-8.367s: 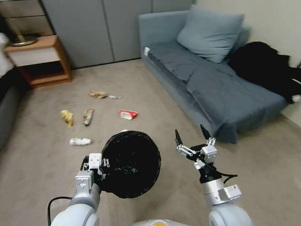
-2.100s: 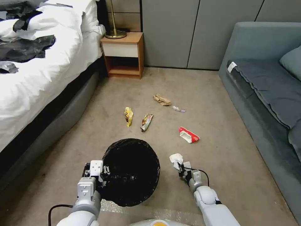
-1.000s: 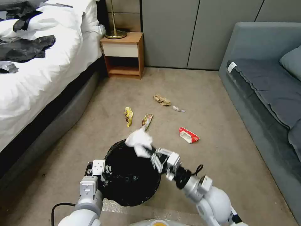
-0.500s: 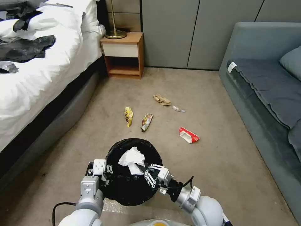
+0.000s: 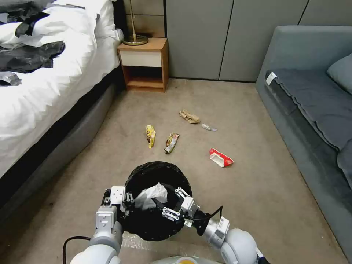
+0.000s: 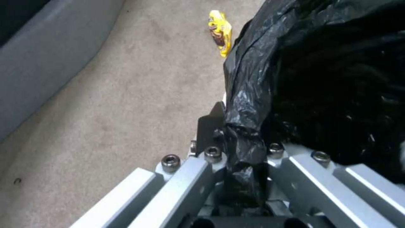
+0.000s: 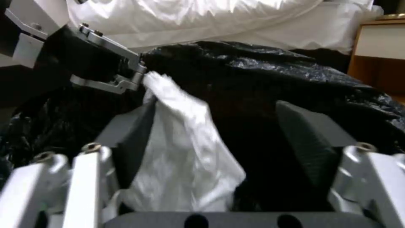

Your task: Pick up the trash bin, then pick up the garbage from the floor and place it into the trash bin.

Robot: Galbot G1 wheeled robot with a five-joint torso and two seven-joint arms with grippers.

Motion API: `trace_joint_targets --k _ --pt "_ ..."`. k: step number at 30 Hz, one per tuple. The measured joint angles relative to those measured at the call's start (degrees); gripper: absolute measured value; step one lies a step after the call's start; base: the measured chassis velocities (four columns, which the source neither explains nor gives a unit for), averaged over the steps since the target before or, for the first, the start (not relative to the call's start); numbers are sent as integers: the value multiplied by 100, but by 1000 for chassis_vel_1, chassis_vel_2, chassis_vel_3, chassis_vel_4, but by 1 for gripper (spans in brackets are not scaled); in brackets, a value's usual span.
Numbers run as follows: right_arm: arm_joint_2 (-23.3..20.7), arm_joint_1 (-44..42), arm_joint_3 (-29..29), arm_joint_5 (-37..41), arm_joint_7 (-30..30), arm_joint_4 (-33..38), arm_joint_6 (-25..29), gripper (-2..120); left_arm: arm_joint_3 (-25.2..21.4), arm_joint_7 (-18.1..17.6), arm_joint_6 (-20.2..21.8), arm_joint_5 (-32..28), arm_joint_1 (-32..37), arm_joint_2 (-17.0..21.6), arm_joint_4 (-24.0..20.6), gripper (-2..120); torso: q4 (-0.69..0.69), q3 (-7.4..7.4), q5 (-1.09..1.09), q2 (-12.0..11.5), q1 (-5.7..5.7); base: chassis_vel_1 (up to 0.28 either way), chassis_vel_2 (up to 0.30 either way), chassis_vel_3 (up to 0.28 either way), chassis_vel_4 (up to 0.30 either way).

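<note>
Head view: the trash bin [image 5: 156, 216] is held at six o'clock, its bagged rim clamped by the left gripper [image 5: 123, 205]. The right gripper [image 5: 169, 202] is spread open over it, and the white tissue [image 5: 151, 195] is seen inside.

Left wrist view: crinkly black bag [image 6: 249, 126] is pinched; slippery, so rim grip is judged best.

Right wrist view: the tissue [image 7: 185, 158] lies loose between parted jaws, feather-light and soft.
</note>
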Motion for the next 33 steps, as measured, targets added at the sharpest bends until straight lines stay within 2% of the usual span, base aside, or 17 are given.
trace_joint_targets --k 1,4,5,8,14,19,24,33 --pt "0 0 0 0 0 0 0 77 0 0 0 0 0 0 0 1 0 0 0 0 0 0 0 0 0" --pt "-9 -4 -8 -32 6 43 -11 92 18 0 0 11 9 -9 -18 1 0 0 0 0 0 0 0 0 0" --pt "-9 -4 -8 -32 6 43 -11 92 18 0 0 11 9 -9 -18 1 0 0 0 0 0 0 0 0 0" --pt "-21 -26 0 -56 7 101 -12 103 33 0 0 24 15 -10 -19 1 0 0 0 0 1 0 0 0 0" --pt "-29 -88 84 -82 24 290 9 112 57 3 -1 53 30 -13 -20 1 0 0 0 0 0 0 0 0 0" --pt "-17 -217 243 -105 238 722 85 114 55 11 -7 61 35 -7 -20 1 0 0 0 0 0 0 0 0 0" --pt "3 -434 529 -136 513 1447 118 113 42 23 -16 59 31 11 -20 1 -1 0 -1 0 0 0 0 0 0" --pt "31 -632 641 -215 986 1717 79 101 59 29 -31 59 69 27 -50 1 0 0 1 0 0 0 0 0 0"
